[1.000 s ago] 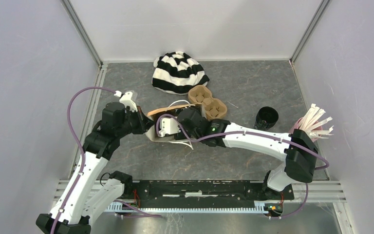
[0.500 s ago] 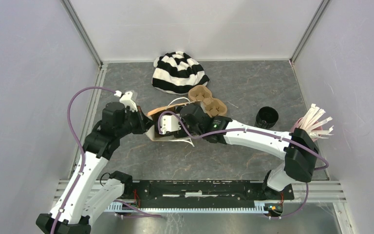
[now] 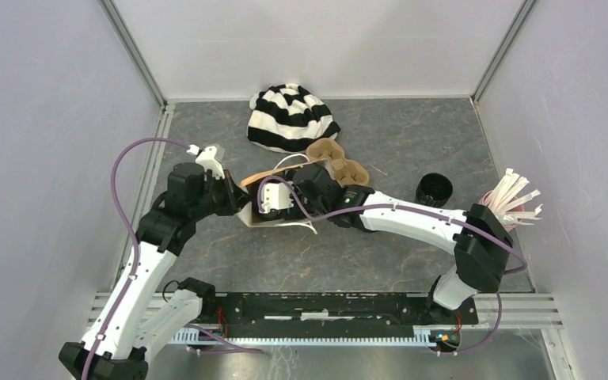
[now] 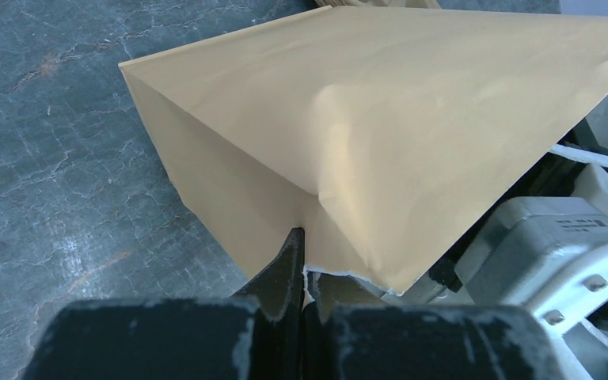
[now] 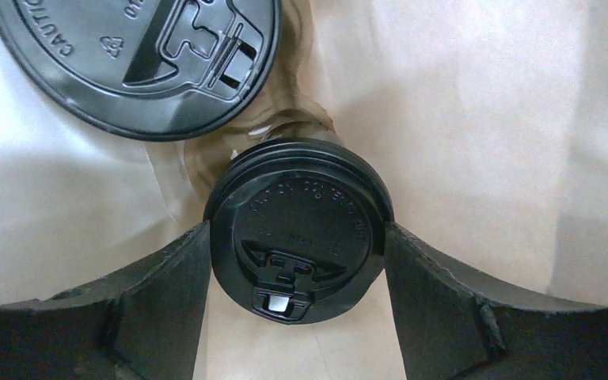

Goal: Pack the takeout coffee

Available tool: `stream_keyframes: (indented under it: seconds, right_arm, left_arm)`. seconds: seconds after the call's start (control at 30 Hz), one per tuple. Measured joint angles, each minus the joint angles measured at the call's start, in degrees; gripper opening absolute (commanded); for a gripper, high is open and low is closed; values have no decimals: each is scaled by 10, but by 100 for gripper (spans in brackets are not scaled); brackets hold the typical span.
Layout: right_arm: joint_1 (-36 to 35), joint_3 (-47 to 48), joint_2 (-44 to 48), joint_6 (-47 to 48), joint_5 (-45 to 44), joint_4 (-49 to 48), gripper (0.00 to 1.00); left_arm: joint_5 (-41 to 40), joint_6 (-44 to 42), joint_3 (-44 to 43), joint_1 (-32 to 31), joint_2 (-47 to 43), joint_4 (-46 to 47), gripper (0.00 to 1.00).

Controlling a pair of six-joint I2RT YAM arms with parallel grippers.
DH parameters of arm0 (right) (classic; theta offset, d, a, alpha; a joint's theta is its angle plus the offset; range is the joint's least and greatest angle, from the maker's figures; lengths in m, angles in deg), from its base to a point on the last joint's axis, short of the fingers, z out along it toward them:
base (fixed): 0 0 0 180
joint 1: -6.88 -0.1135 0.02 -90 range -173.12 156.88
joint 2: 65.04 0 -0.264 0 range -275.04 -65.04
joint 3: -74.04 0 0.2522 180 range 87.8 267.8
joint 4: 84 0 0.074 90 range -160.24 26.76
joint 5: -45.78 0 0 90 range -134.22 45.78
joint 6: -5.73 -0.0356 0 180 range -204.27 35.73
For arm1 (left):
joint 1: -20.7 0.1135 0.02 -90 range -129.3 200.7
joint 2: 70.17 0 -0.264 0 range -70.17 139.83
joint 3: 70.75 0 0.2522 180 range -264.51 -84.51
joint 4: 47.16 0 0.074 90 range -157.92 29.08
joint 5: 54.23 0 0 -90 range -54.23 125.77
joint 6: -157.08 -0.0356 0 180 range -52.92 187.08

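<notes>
Coffee cup (image 5: pixel 299 229) inside bag (image 4: pixel 364 119) shows only from right wrist.

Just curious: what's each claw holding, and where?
Left gripper: brown paper bag, by its rim. Right gripper: small black lidded coffee cup, by its sides.

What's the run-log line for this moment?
stage: loading bag | left end effector: shut on paper bag edge | right end effector: inside bag, gripping lidded cup | second lid: beside it
</notes>
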Motion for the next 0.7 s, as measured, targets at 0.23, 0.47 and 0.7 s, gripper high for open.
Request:
stream_keyframes:
  seconds: [0.23,0.47,0.7]
  right_arm:
    - [10,0,-14,2,16,-3,46]
    - [17,3,-14,-4,38,-2,46]
    - [18,9,-8,-21,51,20,46]
  left_arm:
    - [0,0,-11,0,10,-12,2]
    - [-1,0,-19,0,17,-20,2]
    - [-13,-5,-23,0,15,-29,2]
